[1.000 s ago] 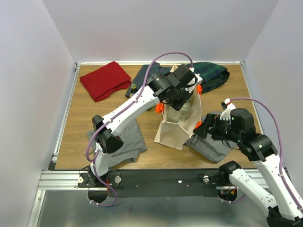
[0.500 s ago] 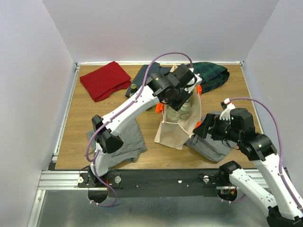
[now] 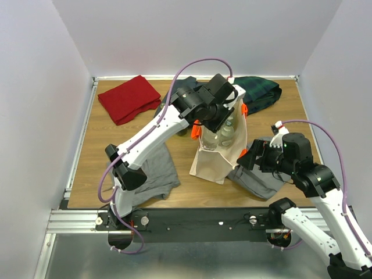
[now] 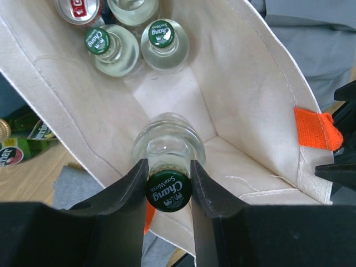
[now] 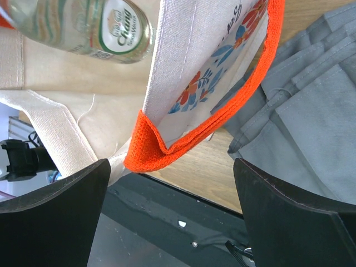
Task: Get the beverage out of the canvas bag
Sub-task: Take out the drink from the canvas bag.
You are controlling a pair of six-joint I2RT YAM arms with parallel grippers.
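The beige canvas bag (image 3: 212,163) with orange handles stands open at mid-table. My left gripper (image 4: 169,186) reaches down into its mouth (image 4: 245,111) and is shut on the neck of a clear glass beverage bottle with a green cap (image 4: 168,192), held upright above the bag's floor. From above, the left gripper (image 3: 224,119) hangs over the bag's top. My right gripper (image 5: 172,189) is open wide at the bag's right side (image 3: 249,157). The orange handle (image 5: 161,150) hangs just above the gap between its fingers, untouched.
Two more green-capped bottles (image 4: 105,47) (image 4: 164,39) and a red can (image 4: 78,8) stand deeper in the bag. A green bottle (image 4: 22,144) lies outside it. Red cloth (image 3: 128,97), dark plaid cloth (image 3: 261,90) and grey clothes (image 3: 154,171) (image 3: 258,177) lie around.
The left arm has risen and shifted slightly back and left with the bottle still in its grip. The right arm has not moved.
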